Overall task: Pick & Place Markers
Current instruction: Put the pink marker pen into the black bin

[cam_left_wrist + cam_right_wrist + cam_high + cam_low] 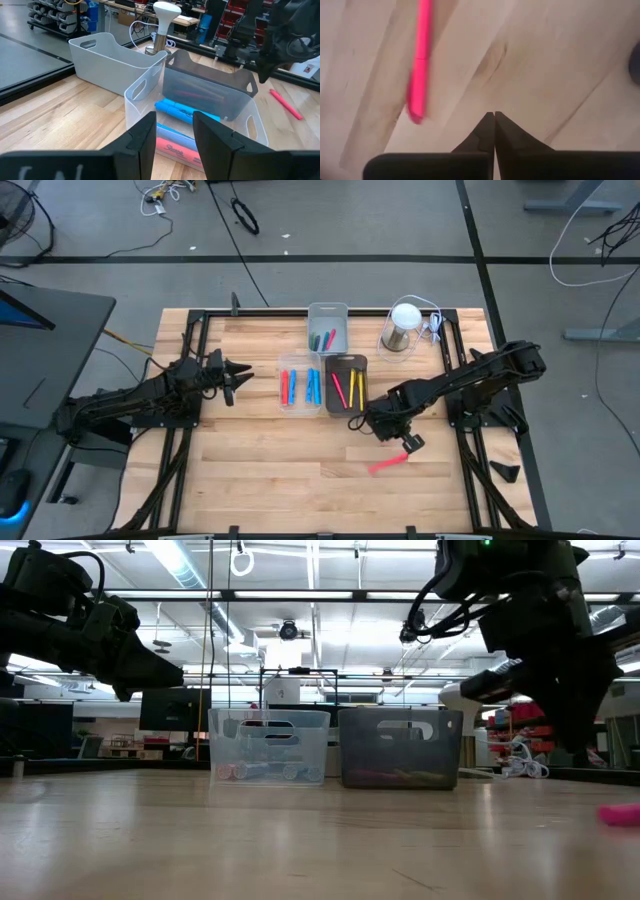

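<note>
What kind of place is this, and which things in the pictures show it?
Probably a robotics lab or workshop. Two robot arms work at a wooden table framed in dark metal, cables trail across the grey floor, and the low view shows a large open room with ceiling strip lights and shelving beyond.

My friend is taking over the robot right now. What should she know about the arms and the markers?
Left gripper: open, empty, waiting beside the clear bin.
Right gripper: shut, empty, hanging over the bare table next to the loose pink marker.
Markers: red and blue ones lie in the clear bin, pink and yellow ones in the dark bin, and a few in the far grey bin.
Done: nearly all markers are sorted into bins.
Left: the pink marker on the table, likely bound for the dark bin with the other pink one.
</note>
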